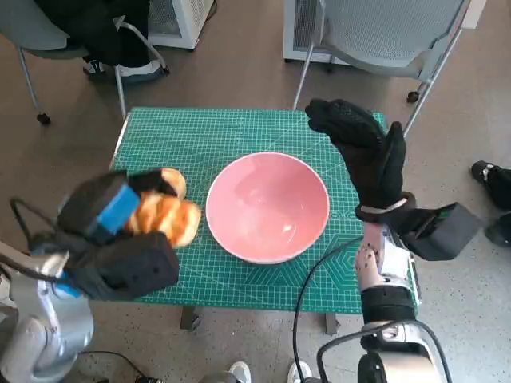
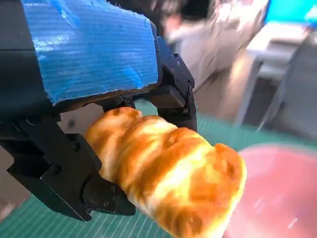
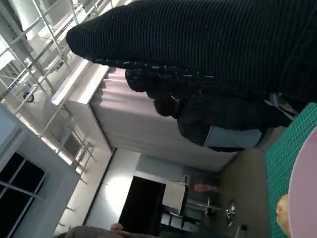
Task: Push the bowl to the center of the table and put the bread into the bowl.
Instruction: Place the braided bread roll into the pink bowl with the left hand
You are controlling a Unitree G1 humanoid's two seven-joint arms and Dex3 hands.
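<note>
A pink bowl (image 1: 268,206) sits near the middle of the green cutting mat (image 1: 239,132). My left hand (image 1: 112,231) grips a golden bread roll (image 1: 165,217) just left of the bowl; in the left wrist view the bread (image 2: 168,173) is clamped between the black fingers (image 2: 64,173), with the bowl's rim (image 2: 277,188) close beside it. My right hand (image 1: 363,152) is raised at the bowl's right side, fingers spread, holding nothing. The right wrist view shows the glove (image 3: 208,44), a sliver of the bowl (image 3: 302,188) and a bit of the bread (image 3: 282,213).
Grey chairs (image 1: 383,40) stand behind the table, and a second chair (image 1: 72,32) is at the back left. A person's shoe (image 1: 487,171) shows at the right. A person (image 3: 218,114) sits beyond the table in the right wrist view.
</note>
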